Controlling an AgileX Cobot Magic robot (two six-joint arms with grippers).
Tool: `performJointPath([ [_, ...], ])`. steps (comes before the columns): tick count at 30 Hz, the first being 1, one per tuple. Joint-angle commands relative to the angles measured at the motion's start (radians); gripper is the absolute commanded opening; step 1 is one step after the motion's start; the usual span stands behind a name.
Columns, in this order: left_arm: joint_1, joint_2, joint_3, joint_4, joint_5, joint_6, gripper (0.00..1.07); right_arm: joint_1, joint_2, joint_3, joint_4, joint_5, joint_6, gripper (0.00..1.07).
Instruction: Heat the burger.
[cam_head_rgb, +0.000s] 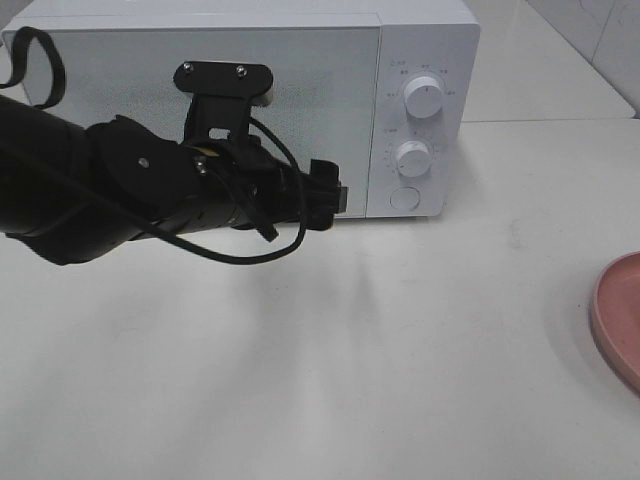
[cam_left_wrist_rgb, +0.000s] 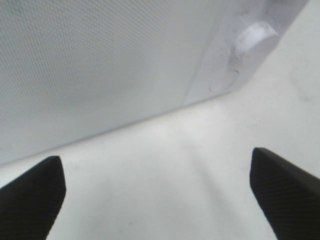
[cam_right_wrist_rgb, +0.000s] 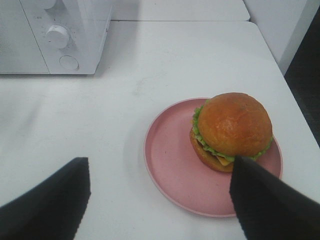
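Both hands open: burger (cam_right_wrist_rgb: 231, 131) on pink plate (cam_right_wrist_rgb: 172, 170), near right hand (cam_right_wrist_rgb: 159, 200), untouched.

White table (cam_head_rgb: 400, 380), pale tiled wall (cam_head_rgb: 600, 30) behind, soft even light.

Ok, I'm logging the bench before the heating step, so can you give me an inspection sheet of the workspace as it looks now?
Surface: white table, bare apart from the items below.
Job's things: burger sits off-centre on the pink plate, away from the white microwave; microwave door shut.
Clutter: nothing seen.
Grippers: left gripper is low in front of the microwave door, jaws wide apart, holding nothing; right gripper hangs above the plate, jaws open, not touching the burger.
Cables: black cable loops loose along the left arm.
Surroundings: white wall behind the microwave.
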Motion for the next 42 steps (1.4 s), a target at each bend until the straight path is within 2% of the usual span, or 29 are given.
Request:
performJointPath([
  [1,-0.005,-0.065,0.041,-0.008,0.121,0.001,0.99,-0.006,-0.028,0.002,0.001,-0.001,-0.007,0.76],
  [4,-0.005,-0.077,0.048,-0.008,0.148,0.001,0.99,-0.006,-0.028,0.002,0.001,-0.001,-0.007,0.76],
  [6,0.009,-0.139,0.080,0.027,0.311,0.013,0.99,-0.006,-0.028,0.002,0.001,-0.001,-0.007,0.76],
  [8,0.020,-0.158,0.083,0.049,0.368,0.020,0.99,-0.006,-0.028,0.002,0.001,-0.001,-0.007,0.76],
  [9,0.052,-0.190,0.084,0.087,0.481,0.020,0.99,-0.006,-0.028,0.002,0.001,-0.001,-0.007,0.76],
  [11,0.075,-0.205,0.084,0.101,0.544,0.020,0.99,-0.006,-0.028,0.002,0.001,-0.001,-0.007,0.76],
  [12,0.125,-0.229,0.084,0.134,0.666,0.018,0.99,-0.006,-0.028,0.002,0.001,-0.001,-0.007,0.76],
  [13,0.125,-0.229,0.084,0.134,0.666,0.018,0.99,-0.006,-0.028,0.002,0.001,-0.001,-0.007,0.76],
  [14,0.192,-0.248,0.084,0.164,0.770,0.003,0.99,-0.006,-0.028,0.002,0.001,-0.001,-0.007,0.76],
  [16,0.221,-0.259,0.084,0.177,0.813,-0.008,0.99,-0.006,-0.028,0.002,0.001,-0.001,-0.007,0.76],
  [17,0.298,-0.279,0.084,0.213,0.908,-0.043,0.99,-0.006,-0.028,0.002,0.001,-0.001,-0.007,0.76],
  [19,0.329,-0.287,0.084,0.230,0.951,-0.058,0.99,-0.006,-0.028,0.002,0.001,-0.001,-0.007,0.76],
  [20,0.409,-0.312,0.084,0.272,1.025,-0.086,0.99,-0.006,-0.028,0.002,0.001,-0.001,-0.007,0.76],
  [21,0.450,-0.327,0.084,0.292,1.065,-0.104,0.99,-0.006,-0.028,0.002,0.001,-0.001,-0.007,0.76],
  [22,0.450,-0.327,0.084,0.292,1.065,-0.104,0.99,-0.006,-0.028,0.002,0.001,-0.001,-0.007,0.76],
  [23,0.527,-0.357,0.084,0.327,1.137,-0.140,0.99,-0.006,-0.028,0.002,0.001,-0.001,-0.007,0.76],
  [24,0.570,-0.375,0.084,0.348,1.178,-0.157,0.99,-0.006,-0.028,0.002,0.001,-0.001,-0.007,0.76],
  [25,0.570,-0.375,0.084,0.348,1.178,-0.157,0.99,-0.006,-0.028,0.002,0.001,-0.001,-0.007,0.76],
  [26,0.645,-0.415,0.084,0.388,1.251,-0.185,0.99,-0.006,-0.028,0.002,0.001,-0.001,-0.007,0.76],
  [27,0.684,-0.437,0.084,0.413,1.281,-0.196,0.99,-0.006,-0.028,0.002,0.001,-0.001,-0.007,0.76],
  [28,0.684,-0.437,0.084,0.413,1.281,-0.196,0.99,-0.006,-0.028,0.002,0.001,-0.001,-0.007,0.76],
  [29,0.761,-0.479,0.084,0.461,1.323,-0.217,0.99,-0.006,-0.028,0.002,0.001,-0.001,-0.007,0.76],
  [30,0.790,-0.499,0.084,0.476,1.338,-0.226,0.99,-0.006,-0.028,0.002,0.001,-0.001,-0.007,0.76],
  [31,0.790,-0.499,0.084,0.476,1.338,-0.226,0.99,-0.006,-0.028,0.002,0.001,-0.001,-0.007,0.76],
  [32,0.859,-0.554,0.084,0.508,1.370,-0.252,0.99,-0.006,-0.028,0.002,0.001,-0.001,-0.007,0.76],
  [35,0.931,-0.637,0.084,0.546,1.397,-0.293,0.99,-0.006,-0.028,0.002,0.001,-0.001,-0.007,0.76],
  [36,0.931,-0.637,0.084,0.546,1.397,-0.293,0.99,-0.006,-0.028,0.002,0.001,-0.001,-0.007,0.76],
  [37,0.956,-0.702,0.084,0.581,1.406,-0.339,0.99,-0.006,-0.028,0.002,0.001,-0.001,-0.007,0.76],
  [42,0.957,-0.834,0.084,0.663,1.430,-0.387,0.99,-0.006,-0.028,0.002,0.001,-0.001,-0.007,0.76],
])
